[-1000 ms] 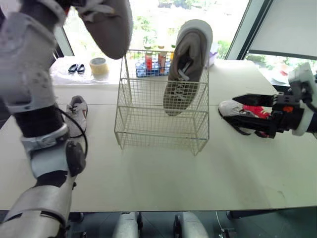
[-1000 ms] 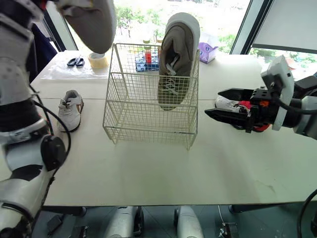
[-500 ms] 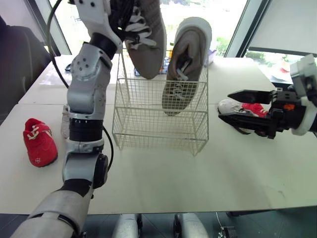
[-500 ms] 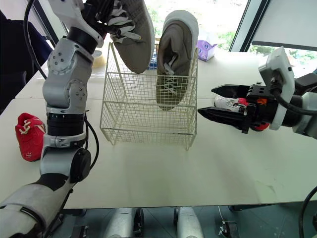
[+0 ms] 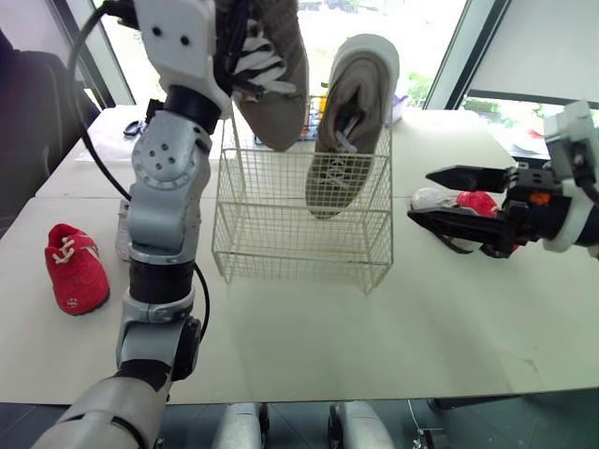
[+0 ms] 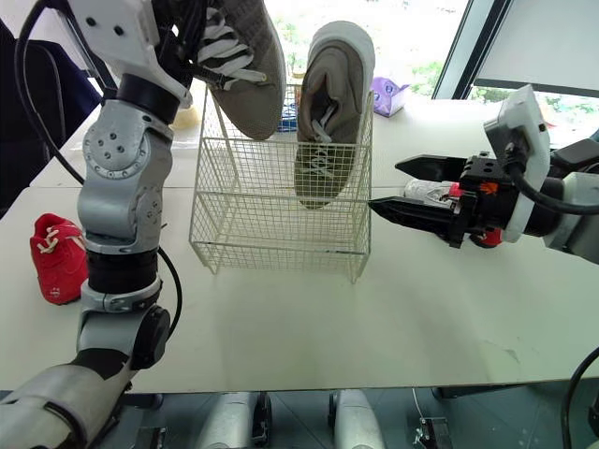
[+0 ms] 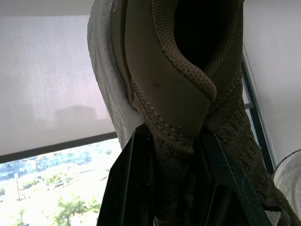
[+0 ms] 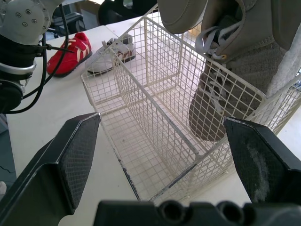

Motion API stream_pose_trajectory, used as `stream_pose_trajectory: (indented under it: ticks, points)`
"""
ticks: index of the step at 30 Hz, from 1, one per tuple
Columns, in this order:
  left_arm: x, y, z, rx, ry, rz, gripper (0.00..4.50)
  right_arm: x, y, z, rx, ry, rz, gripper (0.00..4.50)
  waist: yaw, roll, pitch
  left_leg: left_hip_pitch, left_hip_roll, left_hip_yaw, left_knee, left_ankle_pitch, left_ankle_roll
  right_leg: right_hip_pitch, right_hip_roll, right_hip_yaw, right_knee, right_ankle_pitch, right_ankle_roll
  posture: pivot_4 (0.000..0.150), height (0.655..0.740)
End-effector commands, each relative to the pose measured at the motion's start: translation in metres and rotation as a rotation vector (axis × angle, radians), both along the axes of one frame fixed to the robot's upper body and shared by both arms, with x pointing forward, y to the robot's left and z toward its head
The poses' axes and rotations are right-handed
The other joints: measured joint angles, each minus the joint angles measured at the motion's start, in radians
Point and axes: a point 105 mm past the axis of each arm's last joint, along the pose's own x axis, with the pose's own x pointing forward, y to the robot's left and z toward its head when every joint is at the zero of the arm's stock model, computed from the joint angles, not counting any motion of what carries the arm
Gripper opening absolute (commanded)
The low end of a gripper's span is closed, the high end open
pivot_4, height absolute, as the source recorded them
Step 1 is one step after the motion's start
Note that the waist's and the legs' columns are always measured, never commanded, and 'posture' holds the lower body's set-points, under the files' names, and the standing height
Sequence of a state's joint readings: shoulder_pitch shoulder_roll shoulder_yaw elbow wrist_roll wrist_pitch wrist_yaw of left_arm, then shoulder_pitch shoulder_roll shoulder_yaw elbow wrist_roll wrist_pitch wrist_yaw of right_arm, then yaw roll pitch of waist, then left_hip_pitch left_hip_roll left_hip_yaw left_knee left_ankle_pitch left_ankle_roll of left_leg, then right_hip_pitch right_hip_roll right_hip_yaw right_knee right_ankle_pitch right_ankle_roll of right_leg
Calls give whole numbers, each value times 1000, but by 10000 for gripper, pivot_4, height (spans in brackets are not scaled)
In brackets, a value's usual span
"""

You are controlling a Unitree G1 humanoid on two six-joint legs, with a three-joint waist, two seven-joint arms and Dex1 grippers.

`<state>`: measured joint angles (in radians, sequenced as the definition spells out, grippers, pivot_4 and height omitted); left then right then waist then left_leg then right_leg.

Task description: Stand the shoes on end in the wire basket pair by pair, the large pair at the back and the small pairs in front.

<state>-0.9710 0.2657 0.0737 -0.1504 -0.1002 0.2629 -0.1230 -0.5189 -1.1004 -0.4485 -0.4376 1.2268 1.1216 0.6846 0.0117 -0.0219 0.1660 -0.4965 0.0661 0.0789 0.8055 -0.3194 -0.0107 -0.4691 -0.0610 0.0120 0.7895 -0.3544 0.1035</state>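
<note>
L gripper (image 7: 171, 137) was clamped on a large grey shoe (image 5: 271, 79), held up over back-left of wire basket (image 5: 299, 238). 2nd large shoe (image 5: 351, 131) stood toe-down at basket's back right. R gripper (image 5: 419, 195) hung wide open to the right of basket, w/ small white shoe (image 5: 432, 198) just behind. Red shoe (image 5: 75, 268) lay far left on table (image 5: 374, 327).

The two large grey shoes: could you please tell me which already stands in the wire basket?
The right-hand grey shoe, toe down inside the wire basket; the left-hand grey shoe hangs above it, held by the left gripper.
</note>
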Motion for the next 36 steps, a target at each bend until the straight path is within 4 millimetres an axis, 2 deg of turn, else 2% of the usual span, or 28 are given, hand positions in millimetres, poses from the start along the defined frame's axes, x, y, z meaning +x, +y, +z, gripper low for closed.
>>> stream_pose_trajectory:
  ticks: [1,8,15,20,24,29,36]
  points:
    - [-12,2,34,-9,-93,2,4531,-3,-1,11,-4,-56,7,45000,0,0,0,-1,0,0,0,0,0,0,0,0,0,0,0,1500,6609]
    - [-4,-2,30,5,-86,-2,4531,-5,-1,11,1,-62,7,45000,0,0,0,-1,0,0,0,0,0,-1,0,0,0,0,0,1500,6609]
    - [8,-2,-1,23,-23,-10,4531,-4,-1,9,5,-66,-1,45000,0,0,0,-1,0,0,0,0,0,-1,0,0,0,0,0,1500,6609]
    - [26,0,-34,26,79,-13,4531,-2,2,7,11,-70,3,45000,0,0,0,-1,0,0,0,0,0,-1,0,0,0,0,0,1500,6609]
    - [26,-5,-42,13,138,-47,4531,1,4,6,11,-71,7,45000,0,0,0,-1,0,0,0,0,0,-1,0,0,0,0,0,1500,6609]
    - [38,7,-54,0,218,-45,4531,3,6,4,15,-72,16,45000,1,0,0,-1,0,0,0,0,0,0,0,0,0,0,0,1500,6609]
    - [34,16,-76,-1,276,-36,4531,4,8,3,28,-71,22,45000,-1,0,0,0,0,0,0,0,0,0,0,0,0,0,0,1500,6609]
